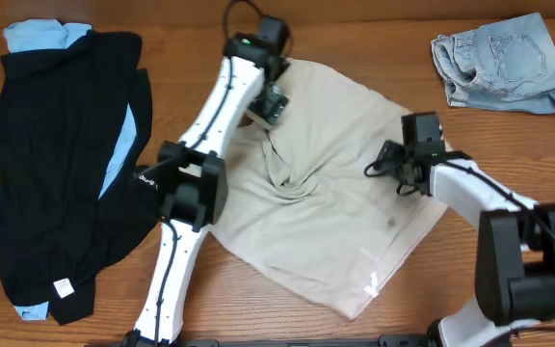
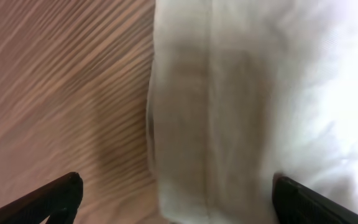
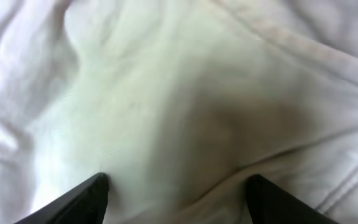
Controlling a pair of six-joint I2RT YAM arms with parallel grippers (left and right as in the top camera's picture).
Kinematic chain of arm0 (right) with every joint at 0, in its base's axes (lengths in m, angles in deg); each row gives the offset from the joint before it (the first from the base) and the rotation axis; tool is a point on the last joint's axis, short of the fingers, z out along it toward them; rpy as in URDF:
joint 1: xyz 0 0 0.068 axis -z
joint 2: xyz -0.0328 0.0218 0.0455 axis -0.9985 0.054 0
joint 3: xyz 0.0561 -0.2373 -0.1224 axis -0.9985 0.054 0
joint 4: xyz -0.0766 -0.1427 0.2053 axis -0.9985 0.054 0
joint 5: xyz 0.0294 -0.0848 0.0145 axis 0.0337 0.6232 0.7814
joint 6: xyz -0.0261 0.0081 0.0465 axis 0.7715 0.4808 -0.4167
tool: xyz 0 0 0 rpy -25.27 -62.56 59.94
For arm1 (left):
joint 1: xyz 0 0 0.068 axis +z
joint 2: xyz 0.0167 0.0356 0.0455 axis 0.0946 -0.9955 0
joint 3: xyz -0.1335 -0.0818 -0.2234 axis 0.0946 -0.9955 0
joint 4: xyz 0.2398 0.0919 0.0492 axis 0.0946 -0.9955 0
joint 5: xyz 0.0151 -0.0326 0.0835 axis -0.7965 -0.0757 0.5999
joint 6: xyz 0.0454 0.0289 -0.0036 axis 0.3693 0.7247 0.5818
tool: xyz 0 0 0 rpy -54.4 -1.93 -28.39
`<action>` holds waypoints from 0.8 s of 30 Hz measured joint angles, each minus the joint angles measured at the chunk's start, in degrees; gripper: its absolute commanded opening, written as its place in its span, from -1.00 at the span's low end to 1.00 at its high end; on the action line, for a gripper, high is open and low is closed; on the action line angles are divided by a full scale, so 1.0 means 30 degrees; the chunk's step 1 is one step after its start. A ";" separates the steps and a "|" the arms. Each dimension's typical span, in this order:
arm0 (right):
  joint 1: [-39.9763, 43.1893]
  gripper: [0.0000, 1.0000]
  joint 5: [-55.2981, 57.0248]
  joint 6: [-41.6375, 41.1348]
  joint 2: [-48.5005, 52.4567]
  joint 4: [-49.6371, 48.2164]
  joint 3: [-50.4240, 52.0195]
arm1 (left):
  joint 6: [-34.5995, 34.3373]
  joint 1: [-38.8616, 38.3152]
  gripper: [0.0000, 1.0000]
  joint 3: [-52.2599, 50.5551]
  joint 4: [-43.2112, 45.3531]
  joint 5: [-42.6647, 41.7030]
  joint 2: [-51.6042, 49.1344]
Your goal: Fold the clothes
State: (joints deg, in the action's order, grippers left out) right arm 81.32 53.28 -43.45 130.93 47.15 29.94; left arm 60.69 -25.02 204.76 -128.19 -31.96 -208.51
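Note:
The beige shorts (image 1: 326, 212) lie spread and rumpled in the middle of the table, with a bunched fold near their centre. My left gripper (image 1: 270, 104) is low at their upper left edge. In the left wrist view it (image 2: 176, 199) is open wide across the hemmed edge (image 2: 191, 124), one finger (image 2: 55, 196) over bare wood and the other (image 2: 309, 202) over cloth. My right gripper (image 1: 385, 166) is down on the right part of the shorts. Its jaws (image 3: 176, 193) stand open, both fingertips in the beige cloth (image 3: 166, 106), which rises between them.
A black garment (image 1: 56, 173) with light-blue pieces (image 1: 37, 37) under it covers the left side of the table. Folded denim shorts (image 1: 499, 63) lie at the back right. Bare wood (image 1: 355, 39) shows along the back and the front right.

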 measured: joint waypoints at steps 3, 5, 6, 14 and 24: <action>0.0102 0.50 0.0073 0.0597 0.1413 -0.1341 -0.1326 | -0.0612 0.1093 1.00 0.0000 -0.0918 0.0087 0.0000; 0.0102 0.51 -0.0080 0.0816 0.2368 -0.1858 -0.2375 | -0.0823 0.1756 1.00 0.0000 -0.1479 0.0109 0.0000; 0.0102 0.51 -0.0248 0.0925 0.2914 -0.2142 -0.3038 | -0.0940 0.2033 1.00 0.0000 -0.1727 0.0138 0.0000; 0.0095 0.52 -0.2178 0.1231 0.6062 -0.2397 -0.7417 | -0.1647 0.3650 1.00 0.0000 -0.2659 0.0168 0.0000; 0.0058 1.00 -0.3920 0.3424 0.6900 0.3541 -1.1293 | -0.2069 0.3993 1.00 0.1005 -0.2688 0.0219 -0.0138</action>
State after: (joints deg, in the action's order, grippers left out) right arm 81.49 41.52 -33.17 151.63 57.77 -3.94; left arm 54.48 -13.04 207.77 -136.25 -31.30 -208.93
